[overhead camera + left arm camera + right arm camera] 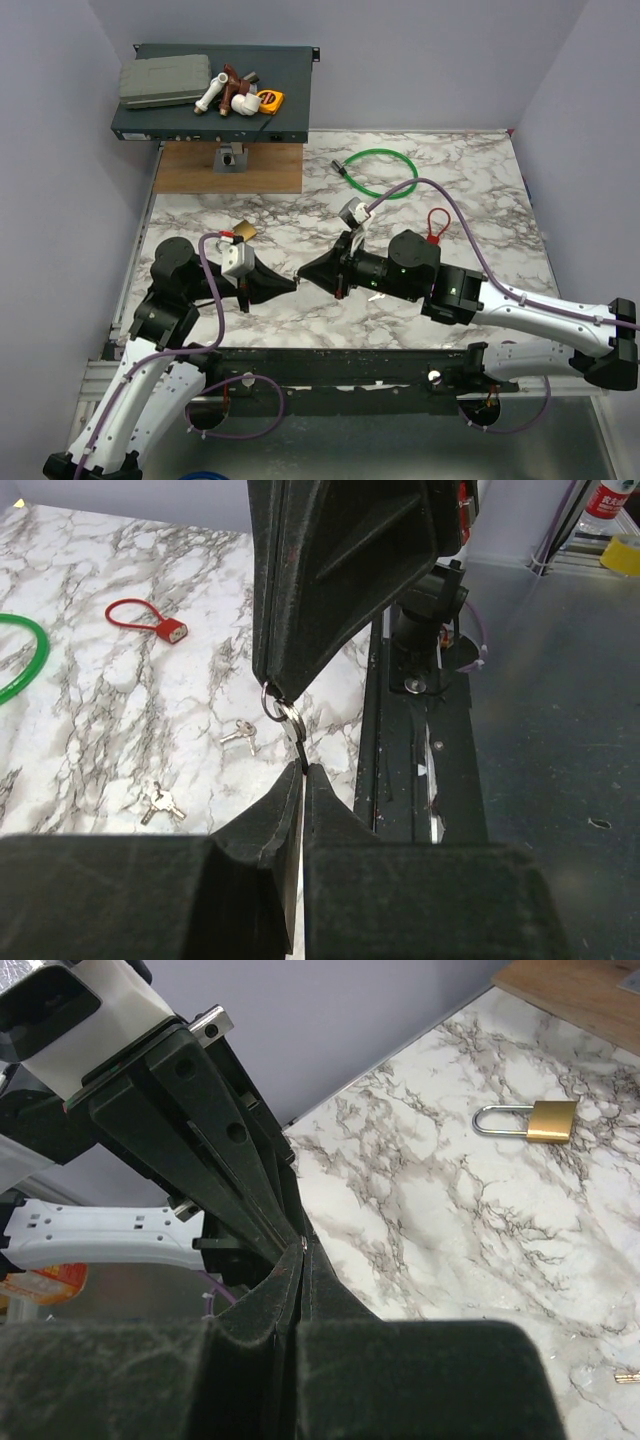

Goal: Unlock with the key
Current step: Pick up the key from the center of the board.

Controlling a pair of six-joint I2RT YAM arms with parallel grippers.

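Pinching the key (298,742) with left gripper (292,283) and right gripper (303,274) alike, tip to tip above the table's (480,200) near edge, likely re-gripping for the padlock (552,1120).

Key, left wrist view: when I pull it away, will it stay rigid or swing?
The key looks thin flat metal, so probably stiff and light. It hangs on a ring, so it may swivel. The left gripper pinches only its tip, so it could slip.

Bright, even, diffuse light; soft faint shadows on marble table (500,170); wrist views' near foreground dark, slightly blurred.
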